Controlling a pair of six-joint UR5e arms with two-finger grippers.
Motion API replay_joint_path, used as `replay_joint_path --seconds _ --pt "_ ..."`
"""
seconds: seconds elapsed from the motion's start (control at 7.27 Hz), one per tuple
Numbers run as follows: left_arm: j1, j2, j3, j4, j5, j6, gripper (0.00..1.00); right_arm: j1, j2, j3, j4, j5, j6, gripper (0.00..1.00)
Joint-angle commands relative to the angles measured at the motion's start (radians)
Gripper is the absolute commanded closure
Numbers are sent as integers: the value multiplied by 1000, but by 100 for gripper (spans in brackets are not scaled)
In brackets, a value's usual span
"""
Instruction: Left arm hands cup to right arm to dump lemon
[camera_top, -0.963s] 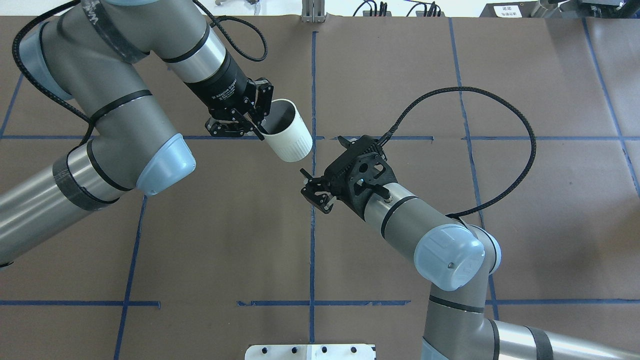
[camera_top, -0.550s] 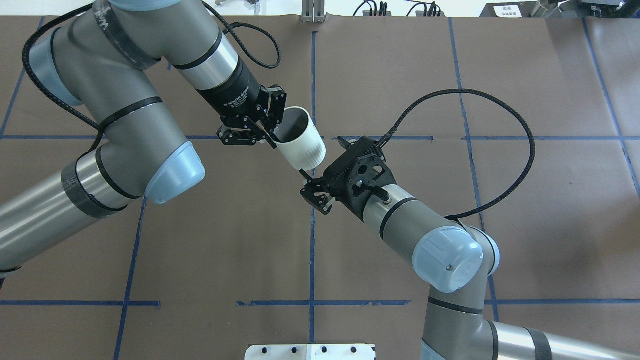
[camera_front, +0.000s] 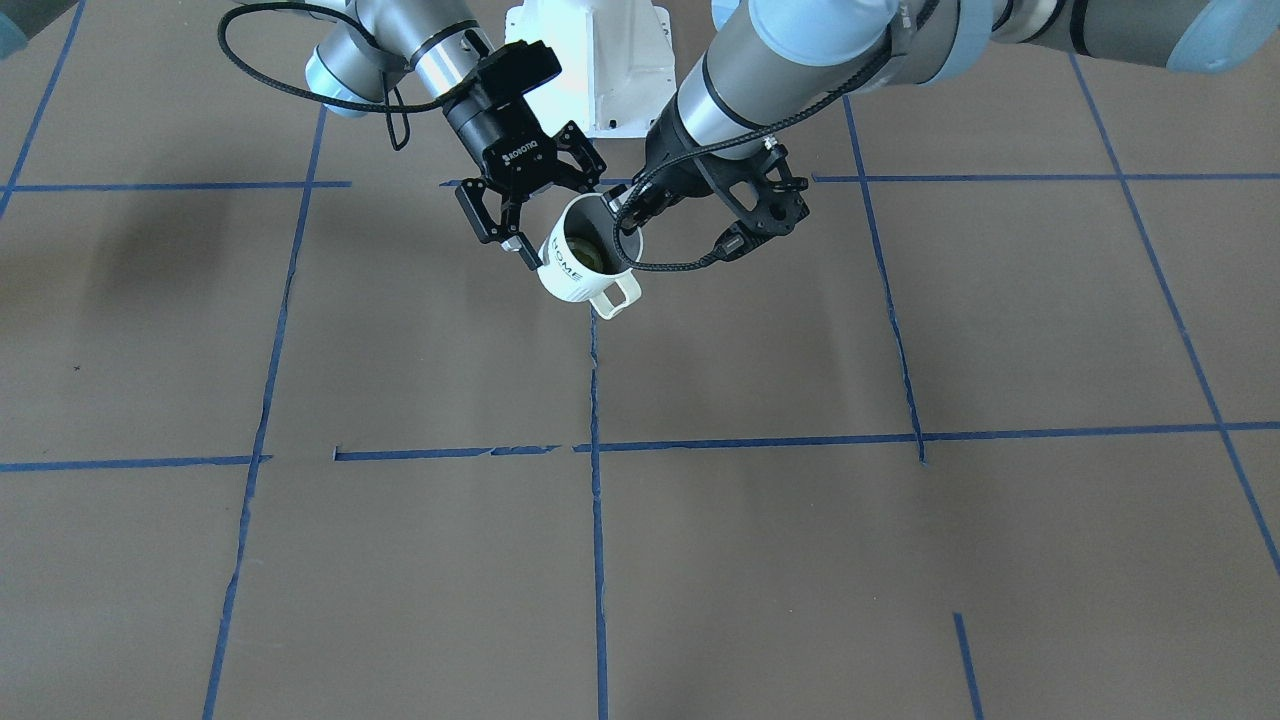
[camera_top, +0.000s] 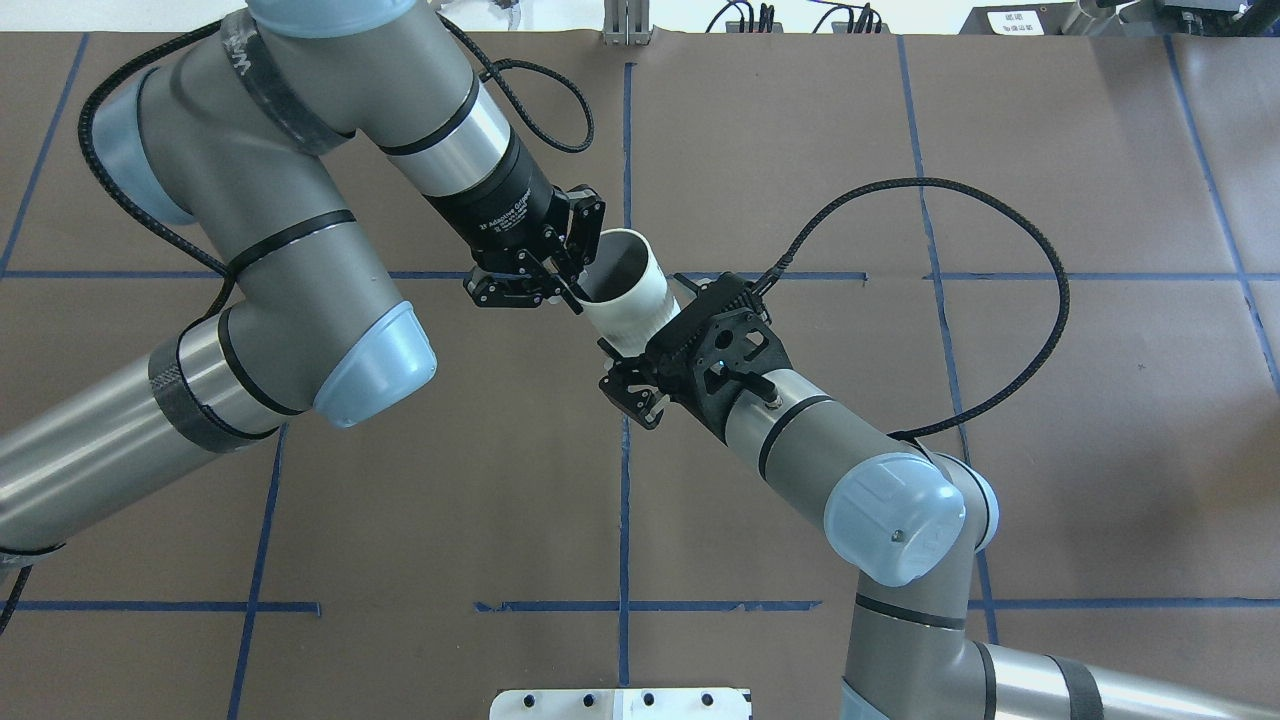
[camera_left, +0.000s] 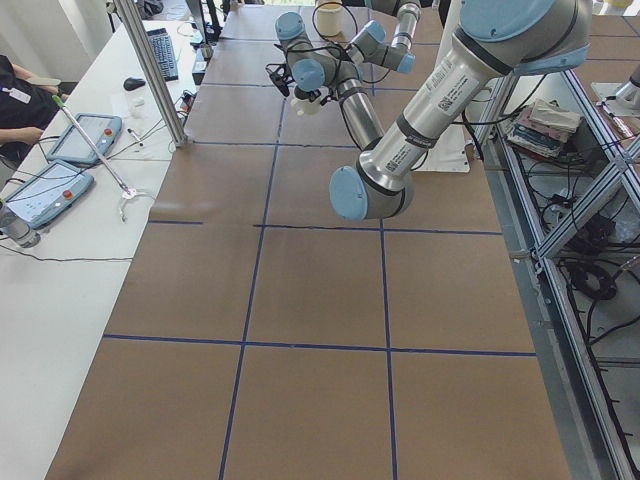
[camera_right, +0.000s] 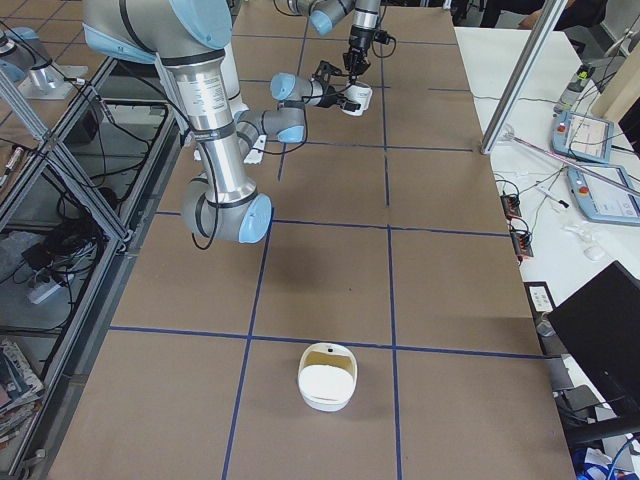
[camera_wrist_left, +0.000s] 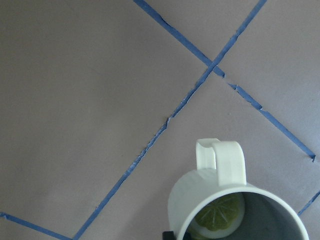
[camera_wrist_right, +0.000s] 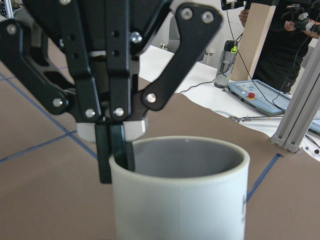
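The white ribbed cup (camera_top: 630, 300) with "HOME" on it (camera_front: 570, 272) hangs above the table at mid-height. My left gripper (camera_top: 577, 296) is shut on its rim, one finger inside (camera_wrist_right: 120, 150). The left arm (camera_top: 300, 230) enters from the left. The yellow-green lemon (camera_wrist_left: 220, 217) lies inside the cup (camera_wrist_left: 215, 190), and also shows in the front view (camera_front: 588, 255). My right gripper (camera_top: 645, 330), marked ROBOTIQ (camera_front: 560, 225), is open, with its fingers on either side of the cup's body; I cannot tell if they touch. The handle (camera_front: 615, 295) points away from the robot.
A white bowl-like container (camera_right: 327, 377) stands on the table far toward the robot's right end. The white robot base plate (camera_top: 620, 703) is at the near edge. The right arm's black cable (camera_top: 1000, 200) loops over the table. The operators' bench with tablets (camera_left: 60, 170) runs along the far side.
My left arm has carried the cup to the right, bringing its body between the right gripper's open fingers. The right arm has barely moved.
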Motion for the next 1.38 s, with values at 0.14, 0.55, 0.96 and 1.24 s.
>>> replay_joint_path --seconds 0.14,0.55,0.96,1.24 --pt "8 -11 -8 0 -1 -13 100 2 0 0 0 -1 0 1" --pt "9 -9 -17 0 -18 -16 100 0 -1 -1 0 -1 0 1" --pt "9 -6 -20 -2 -52 -4 1 0 9 14 5 0 11 65" --pt "-38 -6 -34 -2 -110 30 0 -3 3 11 3 3 9 89"
